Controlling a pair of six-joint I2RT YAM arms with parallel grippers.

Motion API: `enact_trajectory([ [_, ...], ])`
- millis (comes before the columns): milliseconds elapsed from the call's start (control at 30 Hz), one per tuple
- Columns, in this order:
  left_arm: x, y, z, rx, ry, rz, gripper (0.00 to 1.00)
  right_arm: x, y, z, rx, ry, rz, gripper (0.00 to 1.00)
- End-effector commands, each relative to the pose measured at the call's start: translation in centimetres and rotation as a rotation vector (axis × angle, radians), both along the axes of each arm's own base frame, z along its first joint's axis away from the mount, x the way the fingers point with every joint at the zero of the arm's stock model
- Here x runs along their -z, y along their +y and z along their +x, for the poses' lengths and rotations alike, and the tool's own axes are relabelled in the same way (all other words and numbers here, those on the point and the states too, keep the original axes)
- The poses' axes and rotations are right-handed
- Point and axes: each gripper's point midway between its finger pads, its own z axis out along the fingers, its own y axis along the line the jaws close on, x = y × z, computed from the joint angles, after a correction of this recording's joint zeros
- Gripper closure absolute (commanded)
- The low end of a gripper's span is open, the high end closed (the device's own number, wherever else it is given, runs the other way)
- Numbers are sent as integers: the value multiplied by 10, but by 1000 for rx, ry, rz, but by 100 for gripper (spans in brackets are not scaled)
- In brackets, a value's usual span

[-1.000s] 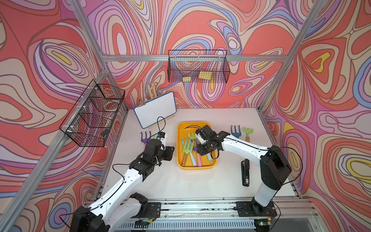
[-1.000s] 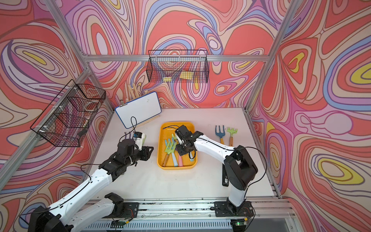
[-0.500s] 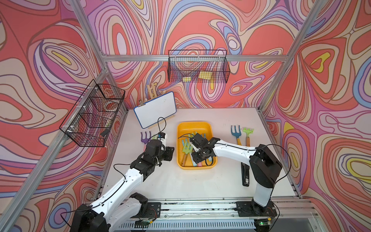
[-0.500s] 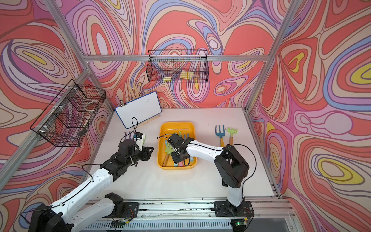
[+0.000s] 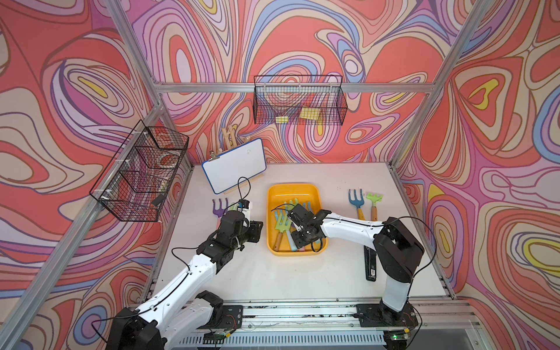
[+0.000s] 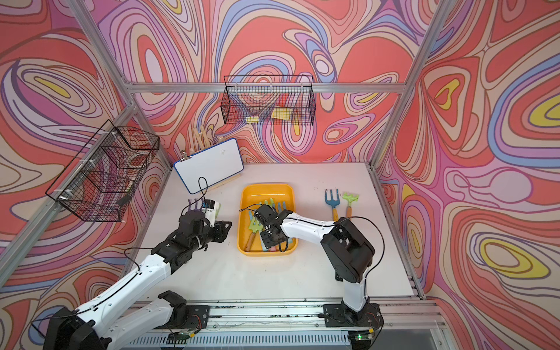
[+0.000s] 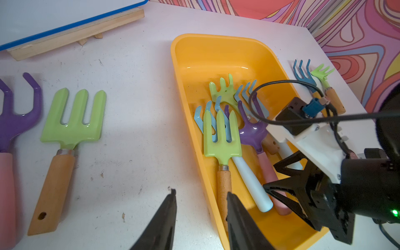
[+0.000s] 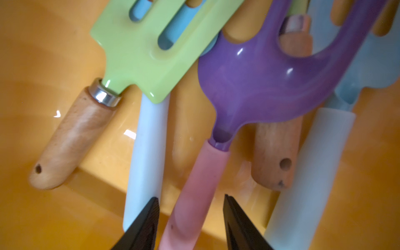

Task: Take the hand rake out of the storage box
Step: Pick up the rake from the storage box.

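The yellow-orange storage box [image 5: 292, 185] [image 6: 266, 185] [image 7: 216, 36] sits mid-table and holds several hand tools. Among them lies a purple hand rake [image 7: 252, 132] [image 8: 249, 75] with a pink handle [image 8: 201, 173], between a light-blue-handled rake and a wooden-handled one. My right gripper [image 5: 300, 238] [image 6: 271, 238] [image 8: 189, 201] is down in the near end of the box. It is open, its fingers either side of the pink handle with a gap on both sides. My left gripper [image 5: 256, 231] [image 6: 224, 231] [image 7: 201, 194] hovers open and empty just left of the box's rim.
A purple rake [image 7: 13, 121] and a green fork [image 7: 71, 125] lie on the table left of the box. A blue fork [image 5: 356, 200] and a green rake [image 5: 374, 201] lie to its right. A whiteboard [image 5: 233, 165] stands behind, and a black tool [image 5: 371, 266] lies near the right arm's base.
My right gripper has moved from the middle of the box toward its near end, down over the handles, and its jaws have widened a little. The left arm has stayed still.
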Motion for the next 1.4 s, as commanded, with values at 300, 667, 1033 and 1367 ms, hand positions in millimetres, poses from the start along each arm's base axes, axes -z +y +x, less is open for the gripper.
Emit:
enact_trajectory([
  [300,1,-1,0,5,-9,-2,58,20,10,13,10,-1,-25,58],
  [667,3,-2,1,7,-5,-2,58,-6,5,23,32,-75,-20,72],
  [1033,3,-3,1,10,-3,-4,58,-34,-2,26,56,-146,1,76],
  [1367,3,-4,1,11,-1,-6,58,-72,-5,35,80,-254,54,77],
])
